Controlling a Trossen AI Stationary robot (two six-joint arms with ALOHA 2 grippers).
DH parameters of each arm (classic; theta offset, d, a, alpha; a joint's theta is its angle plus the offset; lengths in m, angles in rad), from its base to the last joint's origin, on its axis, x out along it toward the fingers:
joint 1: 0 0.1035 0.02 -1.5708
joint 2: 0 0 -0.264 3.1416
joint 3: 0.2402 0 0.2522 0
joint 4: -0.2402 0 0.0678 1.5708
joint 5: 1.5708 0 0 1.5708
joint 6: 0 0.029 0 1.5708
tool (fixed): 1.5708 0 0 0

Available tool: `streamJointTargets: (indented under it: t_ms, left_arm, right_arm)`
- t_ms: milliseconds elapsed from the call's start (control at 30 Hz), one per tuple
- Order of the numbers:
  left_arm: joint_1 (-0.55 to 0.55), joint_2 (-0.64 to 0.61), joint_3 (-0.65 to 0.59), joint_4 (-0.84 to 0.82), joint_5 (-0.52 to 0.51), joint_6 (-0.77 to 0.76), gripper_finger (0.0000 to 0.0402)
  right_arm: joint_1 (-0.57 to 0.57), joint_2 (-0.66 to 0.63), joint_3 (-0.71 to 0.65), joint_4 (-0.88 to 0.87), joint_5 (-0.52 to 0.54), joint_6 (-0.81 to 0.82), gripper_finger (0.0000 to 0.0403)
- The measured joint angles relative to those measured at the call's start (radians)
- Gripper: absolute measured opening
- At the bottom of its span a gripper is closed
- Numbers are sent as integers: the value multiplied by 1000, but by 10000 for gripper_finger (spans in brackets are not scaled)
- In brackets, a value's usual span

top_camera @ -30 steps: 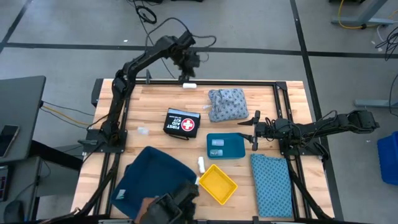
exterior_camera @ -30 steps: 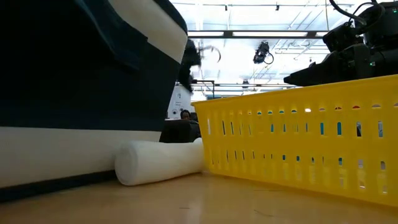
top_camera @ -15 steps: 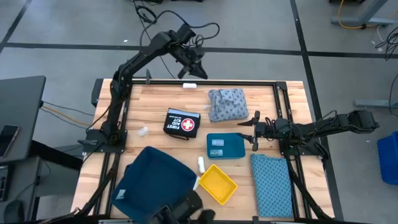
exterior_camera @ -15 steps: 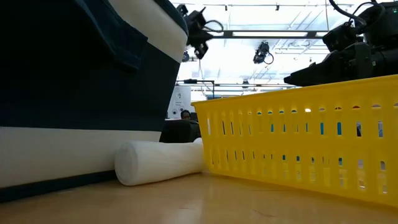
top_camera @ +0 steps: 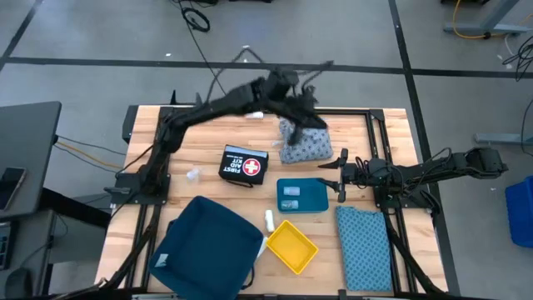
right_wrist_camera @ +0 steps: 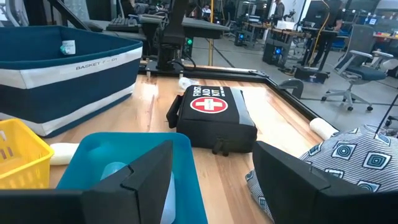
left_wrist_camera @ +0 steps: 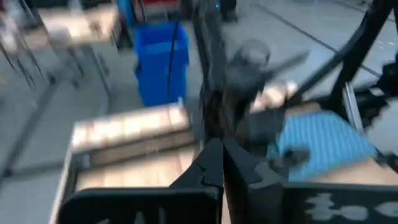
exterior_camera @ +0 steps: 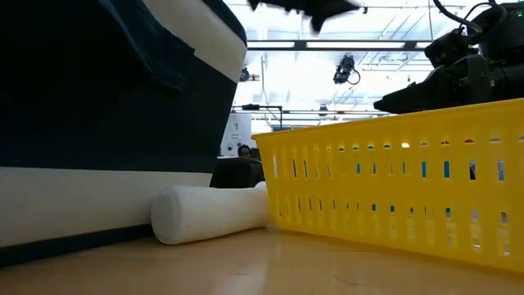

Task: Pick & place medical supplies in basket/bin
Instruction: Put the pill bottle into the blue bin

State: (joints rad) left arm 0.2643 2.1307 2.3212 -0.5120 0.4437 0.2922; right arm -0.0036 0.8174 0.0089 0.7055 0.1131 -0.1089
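A grey-blue patterned bundle lies at the far middle of the table and also shows in the right wrist view. A flat blue patterned cloth lies near right. One white roll lies at the far edge, another beside the yellow basket. A clear vial lies at the left, and others lie in the teal tray. My left gripper is blurred above the bundle, shut and empty. My right gripper is open at the tray's right edge.
A black first aid kit lies left of the tray. A navy bin stands near left, with the yellow basket to its right. A black frame rail runs along the far edge.
My left gripper has swung fast from beyond the table's far edge toward the right and toward the near side, and is now over the grey-blue bundle. A dark shape at the near edge has left the high view.
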Motion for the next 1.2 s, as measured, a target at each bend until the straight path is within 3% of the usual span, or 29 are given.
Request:
streamJointTargets:
  t_ms: [200,467,533,633,733,833,1200]
  left_arm:
    - [-121,0,1,250,-114,-53,0]
    - [-159,49,-2,368,-208,-135,0]
    - [-166,77,-46,528,-198,-198,0]
    - [-184,116,-157,918,-186,-308,0]
    - [-190,129,-283,1282,-241,-377,0]
    - [-173,125,-391,1497,-270,-414,0]
    - [-85,-5,-699,1433,-115,-418,0]
  right_arm:
    - [0,0,0,0,0,0,233]
    - [0,0,0,-1,0,0,233]
    - [0,0,0,-4,-2,0,233]
    - [0,0,0,-10,-2,0,233]
    - [0,0,0,-25,-2,0,233]
    - [0,0,0,-51,-3,7,233]
    - [0,0,0,-67,-4,19,233]
